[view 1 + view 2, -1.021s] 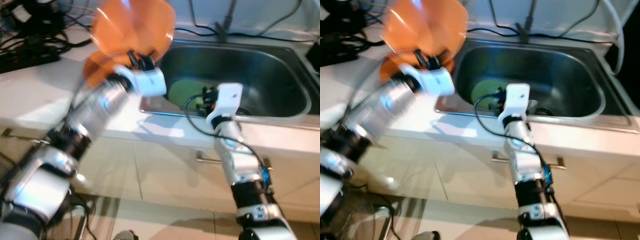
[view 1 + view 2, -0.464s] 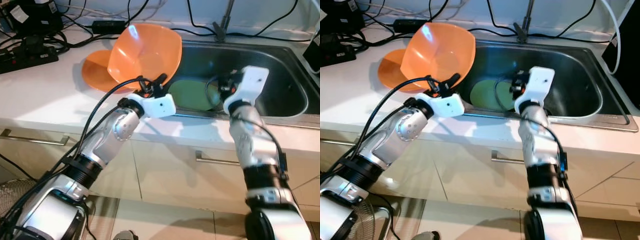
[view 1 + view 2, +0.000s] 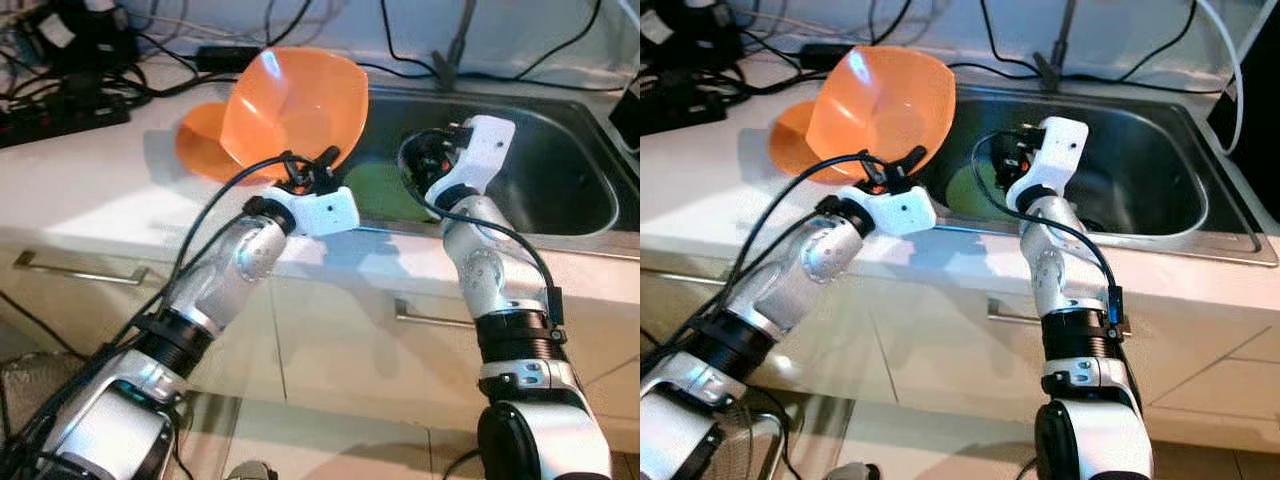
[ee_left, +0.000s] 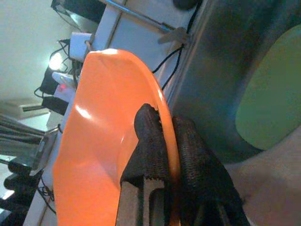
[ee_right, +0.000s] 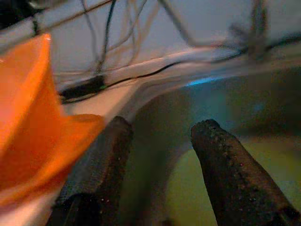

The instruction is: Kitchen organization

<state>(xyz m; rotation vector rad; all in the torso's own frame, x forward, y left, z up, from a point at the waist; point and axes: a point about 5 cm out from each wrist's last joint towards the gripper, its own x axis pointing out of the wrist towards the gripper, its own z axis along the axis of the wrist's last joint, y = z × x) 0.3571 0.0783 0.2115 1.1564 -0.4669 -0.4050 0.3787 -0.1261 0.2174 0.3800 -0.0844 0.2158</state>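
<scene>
The left gripper point(image 3: 312, 172) has its jaws clamped on the rim of an orange bowl point(image 3: 295, 105), held tilted above the table point(image 3: 90, 190) at the sink's near-left corner. Just beyond it a second orange dish point(image 3: 200, 150) lies on the table. The right gripper point(image 5: 160, 160) hangs over the sink point(image 3: 560, 170) with jaws wide and empty, a green plate point(image 3: 385, 192) below them on the sink floor. I judge one dish is out, one in transit, and the green plate left. Against half a second ago, the right gripper has drawn nearer the bowl; the bowl stays gripped.
</scene>
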